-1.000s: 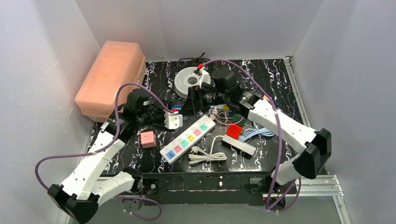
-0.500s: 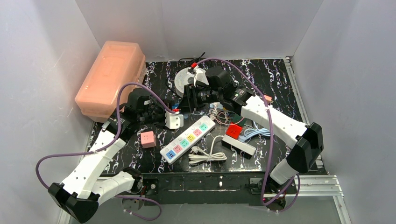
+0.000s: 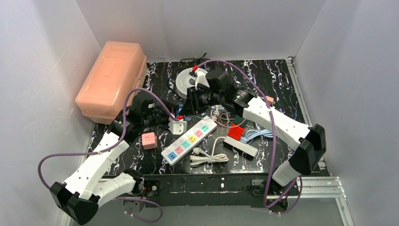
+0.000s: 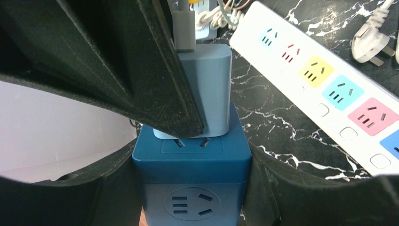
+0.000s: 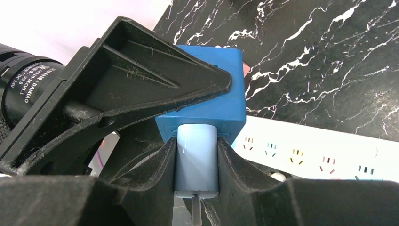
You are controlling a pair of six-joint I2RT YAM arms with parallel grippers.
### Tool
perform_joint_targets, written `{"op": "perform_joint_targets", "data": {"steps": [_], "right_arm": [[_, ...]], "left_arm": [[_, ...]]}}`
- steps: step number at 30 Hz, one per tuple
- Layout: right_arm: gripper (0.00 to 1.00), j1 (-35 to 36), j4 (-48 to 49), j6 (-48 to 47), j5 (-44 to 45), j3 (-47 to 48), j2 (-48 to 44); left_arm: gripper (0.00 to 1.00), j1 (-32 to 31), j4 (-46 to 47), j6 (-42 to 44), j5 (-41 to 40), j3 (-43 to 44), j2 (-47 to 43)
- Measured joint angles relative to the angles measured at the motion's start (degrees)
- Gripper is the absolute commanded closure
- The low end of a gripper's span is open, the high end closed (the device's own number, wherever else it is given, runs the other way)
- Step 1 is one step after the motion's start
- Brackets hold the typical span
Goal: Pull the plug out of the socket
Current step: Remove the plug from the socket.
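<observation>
A dark blue cube socket (image 4: 190, 160) is clamped between my left gripper's (image 4: 190, 193) black fingers (image 4: 301, 188). A pale blue plug (image 4: 209, 89) sits pushed into the cube's top face. In the right wrist view my right gripper (image 5: 196, 157) is shut on that plug (image 5: 196, 150), with the cube (image 5: 226, 99) just beyond and one left finger (image 5: 141, 84) across it. In the top view the left gripper (image 3: 162, 117) and right gripper (image 3: 192, 102) meet at mid-table; the cube and plug are hidden there.
A white power strip (image 3: 189, 140) with coloured outlets lies just in front of the grippers, also in the left wrist view (image 4: 329, 80). A pink cube (image 3: 149, 140), coiled white cable (image 3: 209, 155), red cube (image 3: 236, 132), grey strip (image 3: 241, 146), round reel (image 3: 188, 82) and pink box (image 3: 113, 77) surround them.
The right arm swung left and back, its elbow pulling in. The left gripper shifted slightly right and toward the near edge. Both keep their grips.
</observation>
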Motion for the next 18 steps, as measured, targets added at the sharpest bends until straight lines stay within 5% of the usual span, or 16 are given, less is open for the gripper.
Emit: {"op": "perform_joint_targets", "data": {"steps": [18], "right_arm": [[0.99, -2.1, -0.7, -2.1, 0.8, -6.8, -7.6]], "left_arm": [[1.0, -2.2, 8.5, 4.1, 3.9, -4.3, 0.2]]}}
